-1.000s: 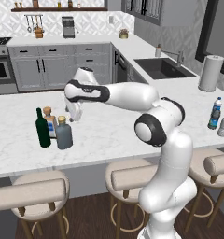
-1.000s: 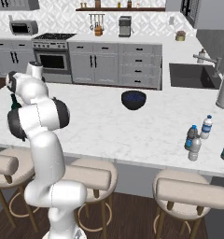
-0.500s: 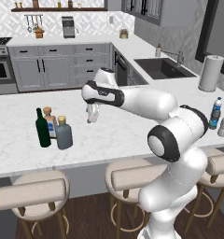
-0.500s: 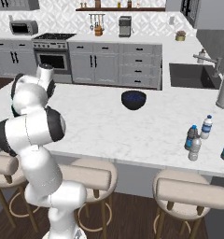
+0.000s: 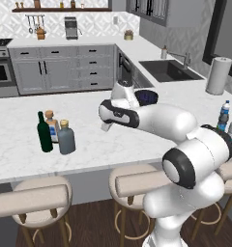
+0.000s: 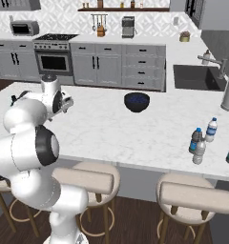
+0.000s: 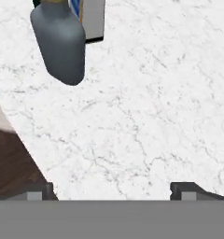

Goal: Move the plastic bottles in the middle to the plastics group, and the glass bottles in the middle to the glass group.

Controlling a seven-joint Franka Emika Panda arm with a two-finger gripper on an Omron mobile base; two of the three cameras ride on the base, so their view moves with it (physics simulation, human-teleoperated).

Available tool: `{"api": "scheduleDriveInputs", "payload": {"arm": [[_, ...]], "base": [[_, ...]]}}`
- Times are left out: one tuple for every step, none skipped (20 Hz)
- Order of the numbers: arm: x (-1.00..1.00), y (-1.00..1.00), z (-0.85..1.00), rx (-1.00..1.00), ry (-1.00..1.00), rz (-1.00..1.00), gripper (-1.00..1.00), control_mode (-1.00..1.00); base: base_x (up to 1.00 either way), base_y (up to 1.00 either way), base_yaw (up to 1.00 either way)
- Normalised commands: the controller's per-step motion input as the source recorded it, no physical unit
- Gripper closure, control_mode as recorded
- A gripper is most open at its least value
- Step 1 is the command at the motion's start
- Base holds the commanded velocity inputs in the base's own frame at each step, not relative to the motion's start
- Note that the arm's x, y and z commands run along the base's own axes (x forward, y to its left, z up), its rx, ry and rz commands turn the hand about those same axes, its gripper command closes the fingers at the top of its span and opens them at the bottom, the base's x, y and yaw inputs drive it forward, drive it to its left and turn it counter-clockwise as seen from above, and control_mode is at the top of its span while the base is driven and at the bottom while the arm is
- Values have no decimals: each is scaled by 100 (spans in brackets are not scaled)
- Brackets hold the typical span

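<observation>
— See that? The arm has swung back from the left end of the desk (image 5: 21,125), and its jaws hang spread wide with nothing between them.

— So the grey bottle (image 5: 66,138) is delivered?

— Looks so. It stands alone, just beside the green wine bottle (image 5: 44,133) and the corked clear bottle (image 5: 52,125). That's the glass group sorted, I'd say.

— And the plastics?

— Over at the right end, three small bottles cluster: a blue-labelled water bottle (image 6: 211,130), a darker bluish one (image 6: 195,140) and a pale one (image 6: 200,150) touching it. Whether they count as grouped, I can't tell.

— Anything else up there?

— White marble top, a dark bowl (image 6: 136,102) mid-desk, paper towel roll (image 5: 218,75) by the sink (image 5: 170,70), stools (image 6: 190,198) below, grey cabinets behind.
</observation>
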Motion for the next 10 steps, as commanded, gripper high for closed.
{"api": "scheduleDriveInputs", "payload": {"arm": [[0,-52,0,0,13,-78,-100,-100],[0,-54,0,0,12,-75,-100,-100],[-1,-56,0,0,12,-73,-100,-100],[-5,-60,0,0,12,-68,-100,-100],[-8,-65,0,0,11,-64,-100,-100],[-12,-70,0,0,10,-59,-100,-100],[-16,-73,0,0,6,-56,-100,-100],[-21,-75,0,0,4,-51,-100,-100],[-30,-76,0,3,0,-45,-100,-100],[-35,-76,0,6,0,-39,-100,-100]], "base": [[0,0,0],[0,0,0],[0,0,0],[0,0,0],[0,0,0],[0,0,0],[0,0,0],[0,0,0],[0,0,0],[0,0,0]]}}
